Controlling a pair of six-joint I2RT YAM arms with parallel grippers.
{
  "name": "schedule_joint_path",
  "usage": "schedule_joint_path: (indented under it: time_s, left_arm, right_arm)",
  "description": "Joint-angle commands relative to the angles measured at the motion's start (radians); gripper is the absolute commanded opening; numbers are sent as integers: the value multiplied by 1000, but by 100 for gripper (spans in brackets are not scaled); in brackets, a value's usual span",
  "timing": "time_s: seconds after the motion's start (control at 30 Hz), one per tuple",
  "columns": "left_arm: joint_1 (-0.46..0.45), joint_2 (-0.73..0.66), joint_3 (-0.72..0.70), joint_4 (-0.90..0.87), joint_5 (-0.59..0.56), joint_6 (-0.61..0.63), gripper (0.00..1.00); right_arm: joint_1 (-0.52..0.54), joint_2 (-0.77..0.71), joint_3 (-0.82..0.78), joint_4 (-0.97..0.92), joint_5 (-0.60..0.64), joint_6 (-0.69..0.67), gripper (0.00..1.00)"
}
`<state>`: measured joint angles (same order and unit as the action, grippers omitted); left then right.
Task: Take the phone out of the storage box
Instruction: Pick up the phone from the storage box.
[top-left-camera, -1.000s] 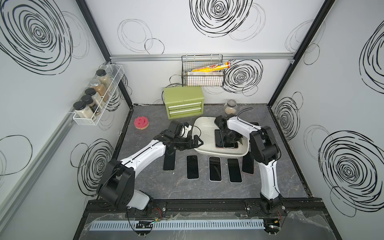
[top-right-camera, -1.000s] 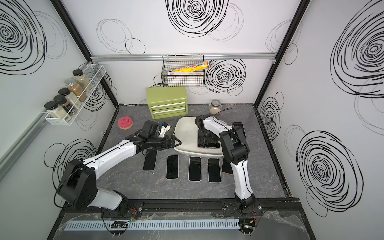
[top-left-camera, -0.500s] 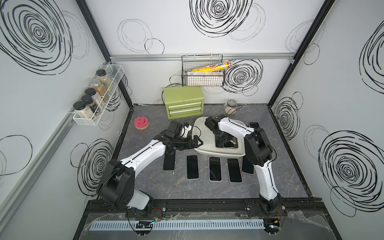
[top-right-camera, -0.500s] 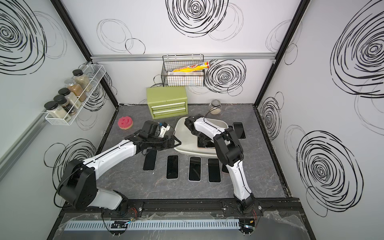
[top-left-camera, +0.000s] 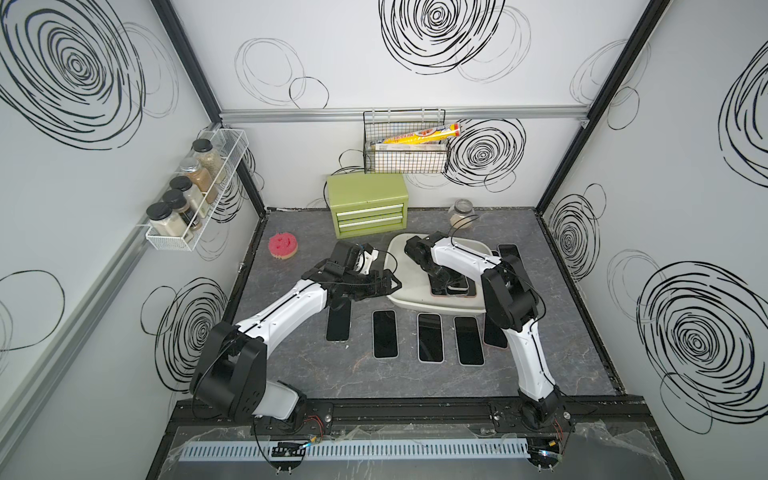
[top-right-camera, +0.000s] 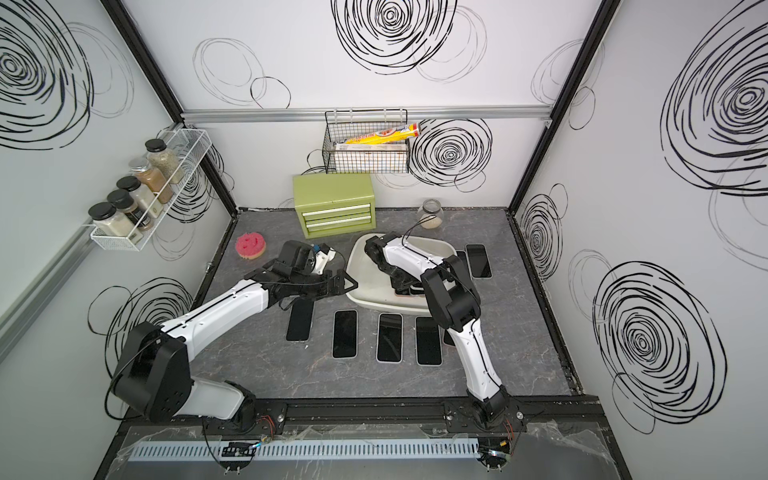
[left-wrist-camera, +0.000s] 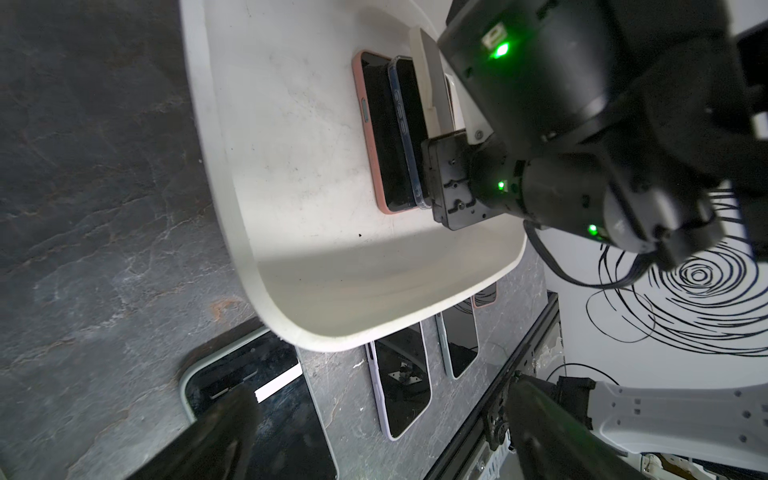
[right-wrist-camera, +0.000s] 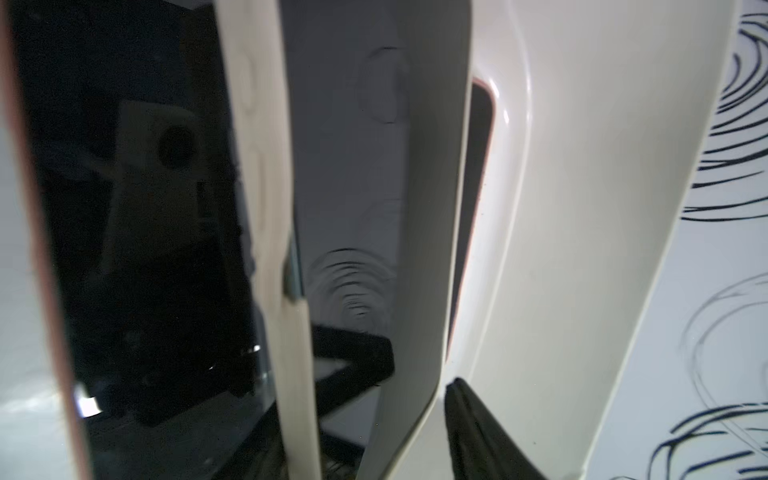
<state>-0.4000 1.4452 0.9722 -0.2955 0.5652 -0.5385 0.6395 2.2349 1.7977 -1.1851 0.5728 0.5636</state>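
The storage box (top-left-camera: 419, 302) (top-right-camera: 365, 299) is a white tub at mid-table. Its floor (left-wrist-camera: 291, 166) carries a stack of phones: a pink-cased one (left-wrist-camera: 374, 137), a blue-edged one (left-wrist-camera: 407, 137) and a cream-cased phone (left-wrist-camera: 432, 83) tipped up on its long edge. My right gripper (top-left-camera: 440, 286) (top-right-camera: 401, 286) reaches down into the box over that stack. In the right wrist view the cream phone (right-wrist-camera: 353, 166) stands between the spread jaws, one dark finger (right-wrist-camera: 478, 432) at its edge. My left gripper (top-left-camera: 392, 284) (left-wrist-camera: 386, 436) hangs open and empty beside the box's left rim.
Several phones (top-left-camera: 384, 332) lie in a row on the table in front of the box, and two more (top-left-camera: 509, 253) at its right. A green drawer chest (top-left-camera: 368, 205), a glass jar (top-left-camera: 462, 212) and a pink sponge (top-left-camera: 283, 246) stand behind.
My right arm has swung its wrist toward the box's back left, uncovering the phones lying to the right of the box, and its jaws have spread apart. The left arm has stayed put.
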Motion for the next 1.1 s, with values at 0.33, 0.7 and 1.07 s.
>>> schedule_joint_path:
  time_s: [0.33,0.7,1.07]
  left_arm:
    - [12,-21,-7,-14,10,35,99]
    - [12,-16,-4,-18,-1,28,99]
    - [12,-16,-9,-6,-14,4,99]
  right_arm:
    - [-102,-276,-252,339,-443,-19,99]
    - [-176,-209,-195,389,-492,-101,100]
    - [-208,-198,-201,368,-417,-183,100]
